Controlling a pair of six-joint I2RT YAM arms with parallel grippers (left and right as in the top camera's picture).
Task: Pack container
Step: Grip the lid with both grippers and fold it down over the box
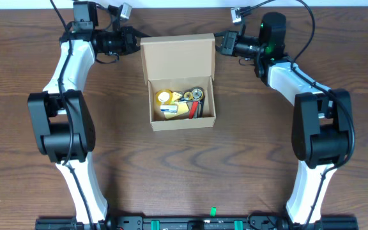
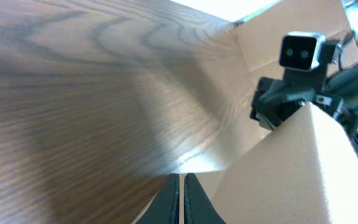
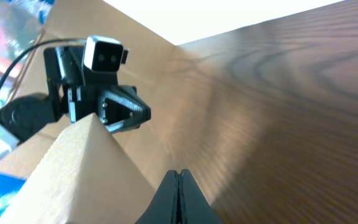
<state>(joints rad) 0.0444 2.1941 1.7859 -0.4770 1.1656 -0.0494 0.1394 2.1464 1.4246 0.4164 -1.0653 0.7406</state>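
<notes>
Robot lab bench. Wood-grain table (image 1: 248, 166) across whole overhead view. Left arm (image 1: 62, 121) and right arm (image 1: 318, 128), white-and-black, jointed, rooted at 7 and 5 o'clock. Black mounting rail (image 1: 171, 223) along 6 o'clock edge. Loose cables (image 1: 312, 29) looping at 11 and 1 o'clock. Boxy camera (image 2: 302, 51) with twin lenses fixed on right wrist, seen from left wrist view. Green status light (image 1: 261, 27) glowing at 1 o'clock. Cardboard box (image 1: 177, 61) with small stationery at centre, between arm tips.

container (image 1: 183, 121): tan cardboard box | lid flap open, tipped back | table centre | small items inside
</notes>
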